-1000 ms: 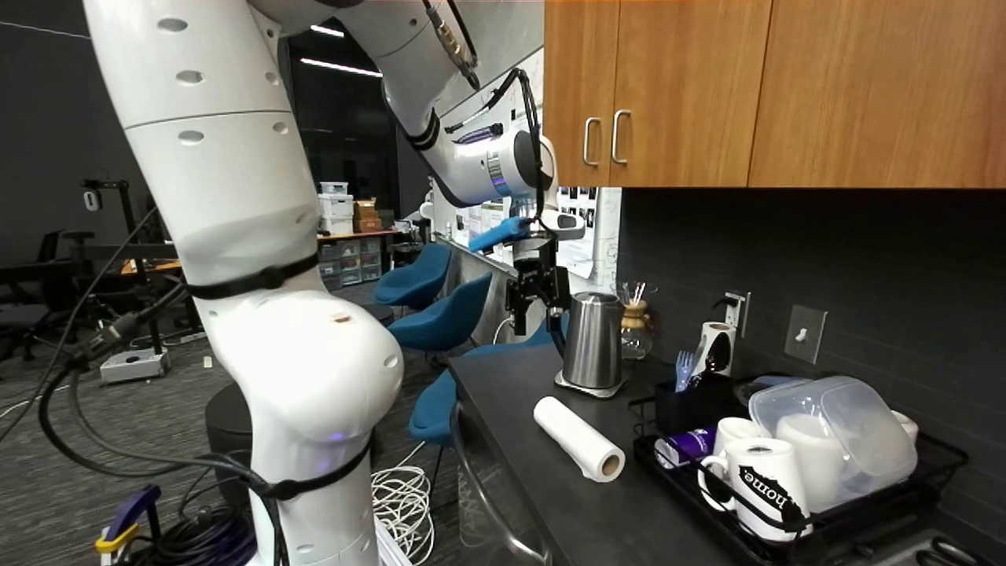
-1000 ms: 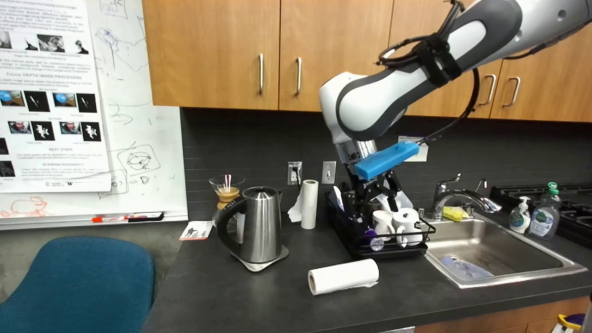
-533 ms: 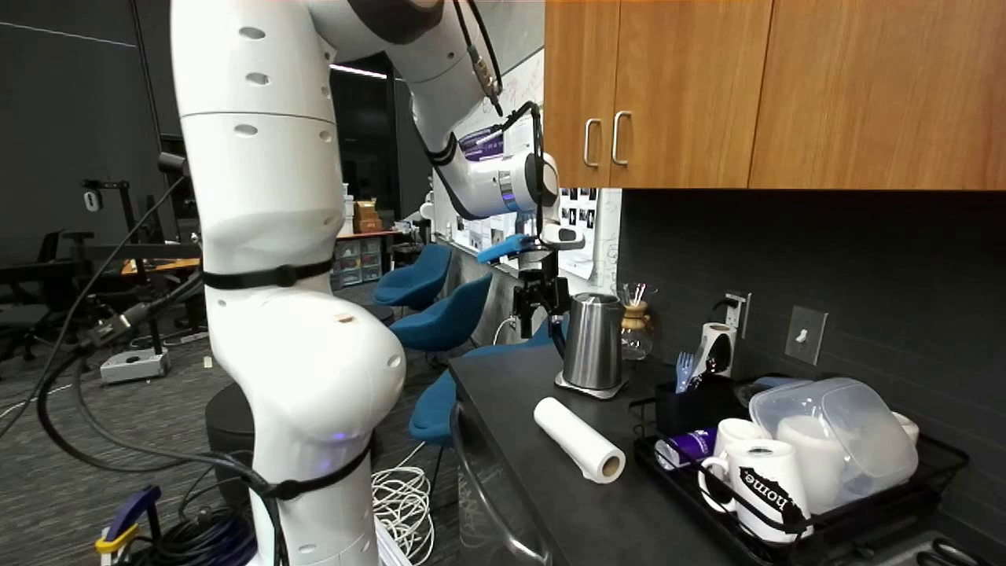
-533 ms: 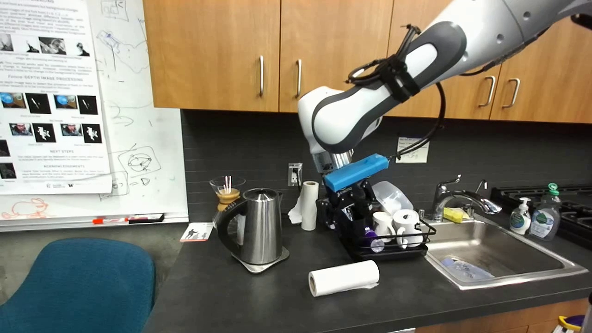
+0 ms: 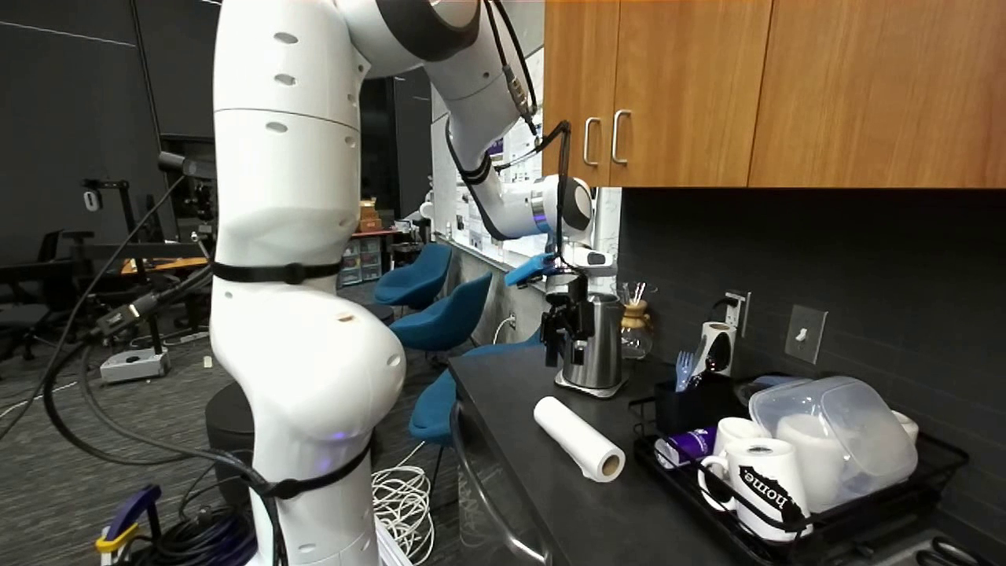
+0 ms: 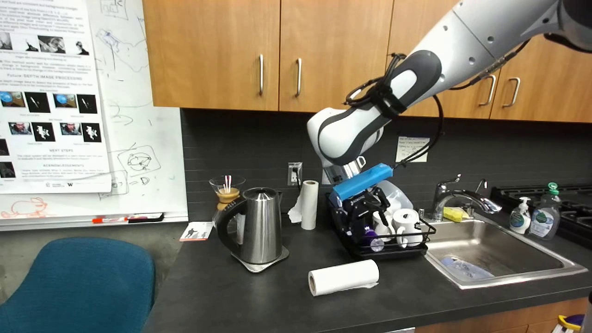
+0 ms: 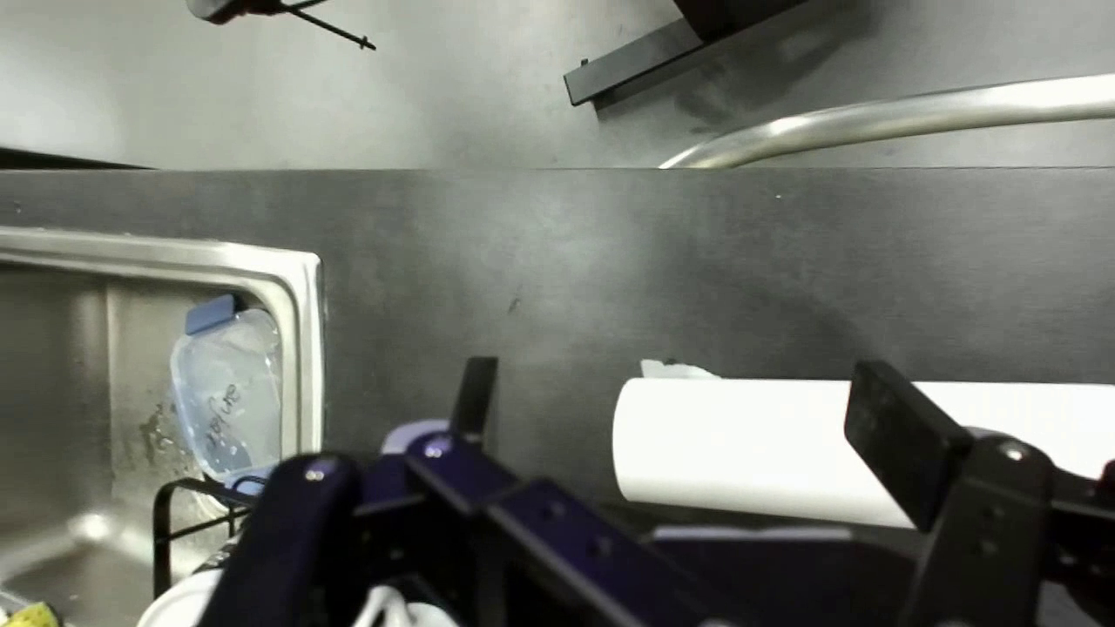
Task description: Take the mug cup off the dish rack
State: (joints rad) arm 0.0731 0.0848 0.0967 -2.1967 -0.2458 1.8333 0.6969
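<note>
The mug cup is white with a black "home" marking and a handle. It stands upside down in the black dish rack, nearest the sink; in an exterior view the same mug shows its handle toward the counter. My gripper is open, its two fingers wide apart with nothing held. It hangs pointing down over the counter, apart from the mug, and covers the rack's left part in an exterior view. White mug parts peek out at the wrist view's lower left, mostly behind a finger; which mug they belong to is unclear.
A plain white cup, a purple bottle and a clear plastic container crowd the mug. A paper towel roll lies on the counter below the gripper. A steel kettle and the sink flank the rack.
In both exterior views my gripper is lower now. It first swung left toward the kettle, then came a little back right over the rack. The mugs and rack have not moved.
</note>
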